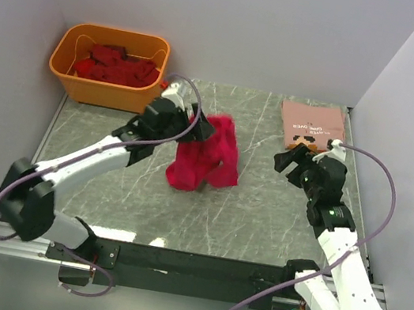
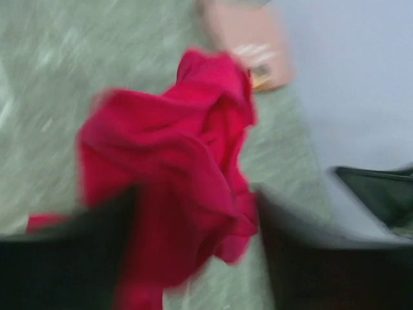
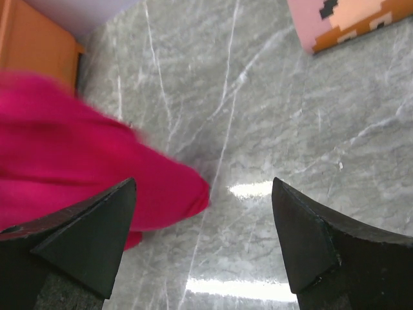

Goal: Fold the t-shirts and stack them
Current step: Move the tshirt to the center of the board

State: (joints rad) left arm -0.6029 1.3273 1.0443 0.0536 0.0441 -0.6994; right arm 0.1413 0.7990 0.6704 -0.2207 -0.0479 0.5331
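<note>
The job is at an early stage: one salmon tee lies folded flat at the back right of the table, a crimson tee is bunched and unfolded mid-table, and dark red tees sit crumpled in the tub. So one piece looks done, and the crimson one needs spreading, folding and stacking before the tub's load. The left arm reaches forward and inward, and the left gripper is at the crimson tee's upper edge. Its fingers stand apart with cloth between them, but through the blur I cannot tell whether they hold it. The right arm is bent upright on its own side. The right gripper is spread wide and empty, near the salmon tee and pointing toward the crimson one.
</note>
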